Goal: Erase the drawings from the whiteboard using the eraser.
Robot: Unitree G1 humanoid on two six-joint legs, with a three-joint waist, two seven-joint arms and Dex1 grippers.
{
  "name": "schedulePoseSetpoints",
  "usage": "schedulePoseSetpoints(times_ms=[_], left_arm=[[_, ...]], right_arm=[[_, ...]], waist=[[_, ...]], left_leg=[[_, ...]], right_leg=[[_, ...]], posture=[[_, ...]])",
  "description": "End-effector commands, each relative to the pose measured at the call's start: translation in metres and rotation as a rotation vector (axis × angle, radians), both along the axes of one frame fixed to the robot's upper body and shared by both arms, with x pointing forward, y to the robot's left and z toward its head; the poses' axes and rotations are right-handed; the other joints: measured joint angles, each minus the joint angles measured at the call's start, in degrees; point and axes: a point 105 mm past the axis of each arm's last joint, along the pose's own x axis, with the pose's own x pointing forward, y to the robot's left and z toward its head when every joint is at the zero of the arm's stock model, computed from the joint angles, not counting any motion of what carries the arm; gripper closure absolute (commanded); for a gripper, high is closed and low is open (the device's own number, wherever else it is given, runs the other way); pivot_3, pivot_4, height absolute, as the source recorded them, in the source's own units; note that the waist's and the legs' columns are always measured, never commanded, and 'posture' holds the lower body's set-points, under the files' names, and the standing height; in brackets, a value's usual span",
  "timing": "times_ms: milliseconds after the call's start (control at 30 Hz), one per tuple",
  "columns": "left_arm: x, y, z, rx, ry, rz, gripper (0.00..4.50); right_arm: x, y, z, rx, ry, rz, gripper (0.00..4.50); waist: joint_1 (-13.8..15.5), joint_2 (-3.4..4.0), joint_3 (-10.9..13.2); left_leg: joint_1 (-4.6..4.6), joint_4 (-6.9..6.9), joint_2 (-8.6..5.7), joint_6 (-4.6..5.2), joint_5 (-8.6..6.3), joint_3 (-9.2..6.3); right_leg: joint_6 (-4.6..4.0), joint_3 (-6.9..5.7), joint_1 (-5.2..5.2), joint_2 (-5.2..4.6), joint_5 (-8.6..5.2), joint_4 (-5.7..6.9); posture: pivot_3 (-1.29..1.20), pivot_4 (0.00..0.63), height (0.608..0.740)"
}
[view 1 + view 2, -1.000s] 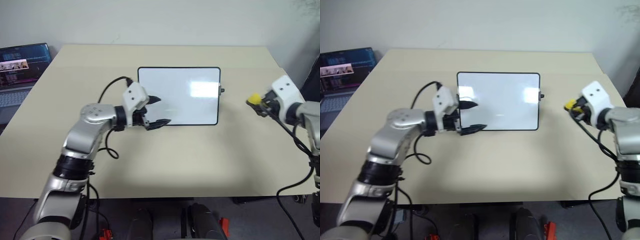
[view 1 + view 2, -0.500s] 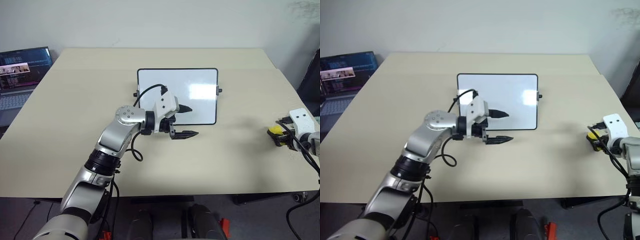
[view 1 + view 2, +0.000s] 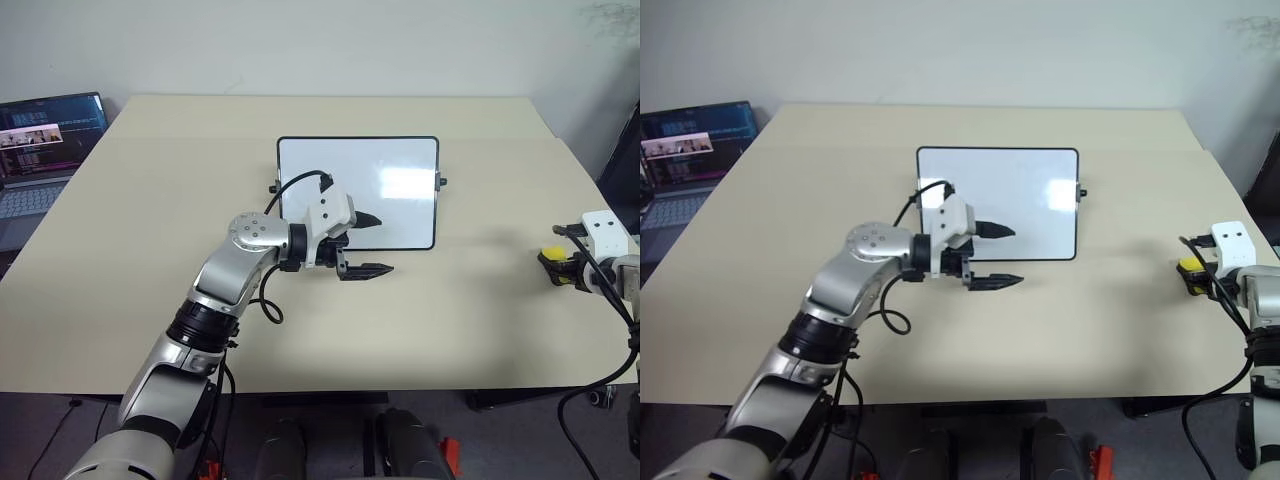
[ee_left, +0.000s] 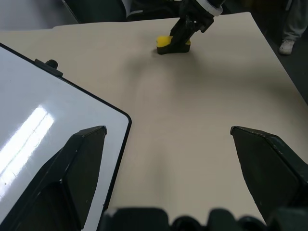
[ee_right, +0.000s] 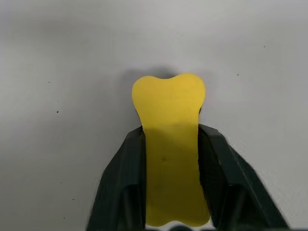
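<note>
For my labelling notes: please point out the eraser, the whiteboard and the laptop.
eraser (image 5: 168,144): right wrist view, its yellow face.
whiteboard (image 3: 400,215): left eye view, bare white surface.
laptop (image 3: 50,130): left eye view, lit screen.

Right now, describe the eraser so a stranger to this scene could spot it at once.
Start at the beige table and go from the whiteboard at its middle to the table's right edge. There the right gripper has its black fingers either side of the eraser, down at the tabletop. It is a small block, the one bright yellow thing on the table.

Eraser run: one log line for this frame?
board: no marks seen | eraser: between right gripper fingers, low at table's right edge | left gripper: open, at middle of board's near edge
</note>
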Motion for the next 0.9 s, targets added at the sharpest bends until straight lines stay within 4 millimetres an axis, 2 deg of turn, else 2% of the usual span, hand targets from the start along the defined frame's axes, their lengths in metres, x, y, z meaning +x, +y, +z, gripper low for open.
schedulePoseSetpoints(times_ms=[33, 167, 200, 333, 567, 667, 767, 900], left_arm=[[-0.001, 0.005, 0.012, -0.014, -0.051, 0.011, 0.00], [0.000, 0.009, 0.012, -0.010, -0.052, 0.024, 0.00], [0.001, 0.010, 0.013, -0.010, -0.052, 0.030, 0.00], [0.004, 0.024, 0.016, -0.020, -0.049, 0.077, 0.00], [0.008, 0.056, 0.016, -0.012, -0.046, 0.191, 0.00], [0.011, 0.070, 0.019, -0.016, -0.049, 0.246, 0.00], [0.017, 0.095, 0.028, -0.061, -0.060, 0.355, 0.00], [0.025, 0.132, 0.041, -0.178, -0.110, 0.549, 0.00]], right_arm=[[0.006, 0.000, 0.015, -0.002, -0.054, 0.008, 1.67], [0.006, 0.001, 0.017, 0.004, -0.062, 0.014, 0.19], [0.006, 0.002, 0.018, 0.001, -0.063, 0.016, 0.01], [0.004, 0.008, 0.036, -0.002, -0.094, 0.050, 0.01], [0.002, 0.017, 0.052, -0.087, -0.101, 0.110, 0.01], [0.009, 0.031, 0.065, -0.093, -0.142, 0.152, 0.01], [0.023, 0.053, 0.079, -0.075, -0.228, 0.217, 0.01], [0.039, 0.063, 0.079, -0.027, -0.361, 0.191, 0.01]], waist=[[-0.1, 0.00, 0.0], [-0.1, 0.00, 0.0], [-0.1, 0.00, 0.0], [-0.2, 0.03, 0.0], [-0.2, 0.04, 0.0], [-0.2, 0.05, 0.0], [-0.9, 0.05, 0.0], [-1.2, 0.03, 0.0]], left_leg=[[0.01, 0.00, 0.00, 0.00, 0.00, 0.00], [0.01, 0.00, 0.00, 0.00, 0.00, 0.00], [0.01, 0.00, 0.00, 0.00, 0.00, 0.00], [0.01, 0.00, 0.00, 0.00, 0.00, 0.00], [0.00, 0.00, 0.00, 0.00, 0.00, -0.01], [0.00, 0.01, 0.00, 0.00, 0.00, -0.01], [0.01, 0.00, 0.01, 0.00, 0.00, -0.01], [0.01, -0.01, 0.03, 0.00, 0.00, -0.03]], right_leg=[[0.00, 0.00, 0.00, 0.00, 0.00, 0.00], [0.00, 0.00, 0.00, 0.00, 0.00, 0.01], [0.00, 0.00, 0.00, 0.00, 0.00, 0.01], [0.00, 0.00, 0.00, 0.00, 0.00, 0.02], [0.01, -0.01, 0.00, 0.00, 0.00, 0.00], [0.01, -0.01, 0.00, 0.00, 0.00, 0.01], [0.01, 0.00, -0.01, 0.00, 0.00, 0.02], [0.00, -0.03, 0.00, 0.01, 0.00, -0.01]], posture=[[0.00, 0.150, 0.740], [0.00, 0.150, 0.740], [0.00, 0.150, 0.740], [0.00, 0.150, 0.740], [0.00, 0.150, 0.740], [0.00, 0.150, 0.740], [0.00, 0.150, 0.740], [0.00, 0.150, 0.740]])
